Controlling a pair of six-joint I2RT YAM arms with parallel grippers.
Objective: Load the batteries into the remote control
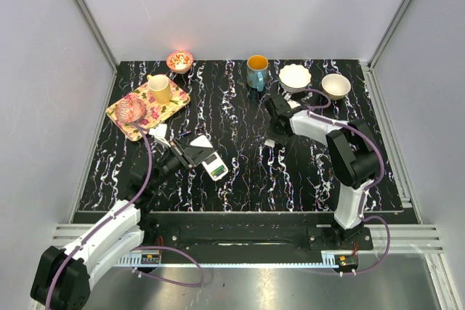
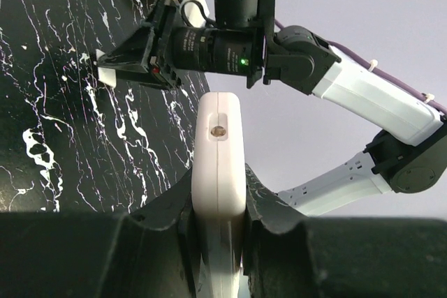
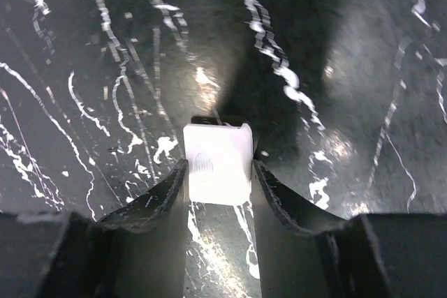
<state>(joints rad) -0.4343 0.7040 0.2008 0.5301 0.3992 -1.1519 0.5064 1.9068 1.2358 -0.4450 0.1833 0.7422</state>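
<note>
The left hand (image 2: 220,190) is clenched on the remote control (image 2: 218,134), gripping it edge-on by its broad faces, left of the middle of the black marbled surface (image 1: 247,172); a small round lens shows at its far end; any print on it is too small to read; the right hand (image 3: 218,176) sits low at the surface, its fingers (image 3: 164,197) pressed against both sides of a small white plastic piece (image 3: 216,151) lying flat there.

top view evenly lit, sharp; we note a hot glow in the far bowl (image 1: 179,59). right wrist view dim, soft, glare streaks on table (image 3: 335,68), white piece (image 3: 218,162) washed out. left wrist: remote (image 2: 218,165) bright, foreground blurred.
</note>
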